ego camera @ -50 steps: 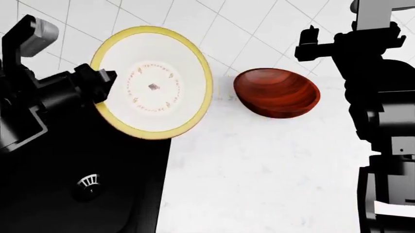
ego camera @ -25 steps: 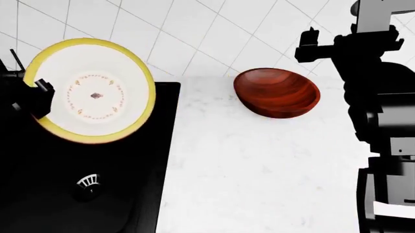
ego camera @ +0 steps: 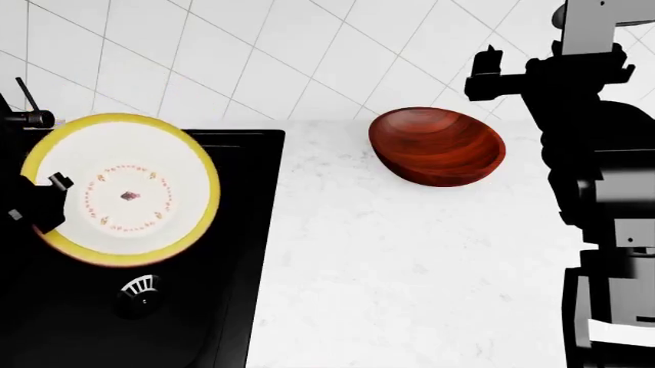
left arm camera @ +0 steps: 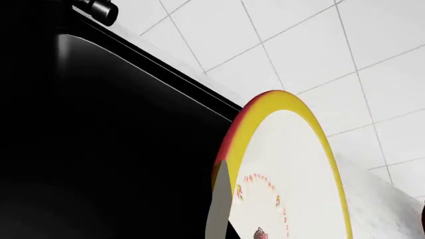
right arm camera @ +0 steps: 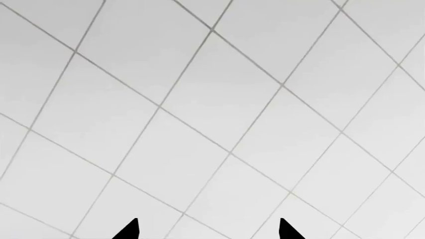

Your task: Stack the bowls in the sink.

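The white bowl (ego camera: pixel 123 192), yellow-rimmed with a ring of small red marks inside, hangs over the black sink (ego camera: pixel 241 253), tilted so its inside faces the head camera; the left gripper (ego camera: pixel 43 201) holds it by the rim at the bowl's left edge, clamped on that rim. One second ago this bowl was held higher and further right, overlapping the sink's right edge and the white bench (ego camera: pixel 409 268); half a second ago it had crossed to the left and sat against the tiled wall (ego camera: pixel 256 54) above the basin; now it has come lower again, fully over the basin, its lower rim just above the round metal drain (ego camera: pixel 138 290); the faucet (ego camera: pixel 26 111) shows just above the bowl's upper left rim.

In the left wrist view the white bowl (left arm camera: pixel 292 174) is seen nearly edge-on, with the sink's (left arm camera: pixel 99 139) dark interior beside it and the wall tiles beyond.

The reddish-brown wooden bowl (ego camera: pixel 438 146) sits on the bench near the wall, well apart from the sink, unchanged across all three moments; the right gripper (ego camera: pixel 489 73) hovers above and to the right of it, likewise unmoved; in the right wrist view its two dark fingertips (right arm camera: pixel 129 230) stand apart with only wall tile between them, so it is open and empty.
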Motion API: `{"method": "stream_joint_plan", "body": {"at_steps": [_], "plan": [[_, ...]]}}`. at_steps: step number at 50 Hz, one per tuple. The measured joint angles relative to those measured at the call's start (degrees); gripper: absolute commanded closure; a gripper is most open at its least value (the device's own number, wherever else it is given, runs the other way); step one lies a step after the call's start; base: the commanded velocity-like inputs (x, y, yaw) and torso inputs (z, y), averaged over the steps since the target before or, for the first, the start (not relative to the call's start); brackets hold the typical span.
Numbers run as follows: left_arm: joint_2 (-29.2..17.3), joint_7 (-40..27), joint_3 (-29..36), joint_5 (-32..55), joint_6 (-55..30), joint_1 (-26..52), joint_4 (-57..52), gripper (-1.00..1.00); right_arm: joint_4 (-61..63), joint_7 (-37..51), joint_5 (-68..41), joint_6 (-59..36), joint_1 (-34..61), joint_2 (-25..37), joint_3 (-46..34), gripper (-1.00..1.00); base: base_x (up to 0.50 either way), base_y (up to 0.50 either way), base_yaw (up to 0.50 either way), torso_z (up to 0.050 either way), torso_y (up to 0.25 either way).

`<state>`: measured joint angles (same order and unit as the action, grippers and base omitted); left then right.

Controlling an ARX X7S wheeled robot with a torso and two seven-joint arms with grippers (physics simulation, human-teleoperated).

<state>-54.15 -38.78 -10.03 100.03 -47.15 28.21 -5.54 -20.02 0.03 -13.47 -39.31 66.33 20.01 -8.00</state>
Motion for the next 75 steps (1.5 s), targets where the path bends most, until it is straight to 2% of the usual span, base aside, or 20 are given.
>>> {"method": "stream_joint_plan", "body": {"at_steps": [18,41,75], "plan": [[1.5,2.1,2.0,-3.6,0.1,-3.5,1.7,1.0,-0.1,0.2,-0.2,0.2,-0.2,0.0,-0.1,-1.0,0.0,0.0,0.0,0.0,0.001],[4.7,5.8,7.4,-9.9,0.6,-3.2,6.5,1.0,-0.2,0.4,-0.4,0.5,-0.6,0.0,-0.3,-1.0,0.0,0.0,0.0,0.0,0.0],[6.2,9.3,11.5,-16.8,2.3,-4.4,12.2,1.0,-0.6,0.7,-0.7,0.7,-0.6,-0.1,-0.6,-1.0,0.0,0.0,0.0,0.0,0.0]]}}
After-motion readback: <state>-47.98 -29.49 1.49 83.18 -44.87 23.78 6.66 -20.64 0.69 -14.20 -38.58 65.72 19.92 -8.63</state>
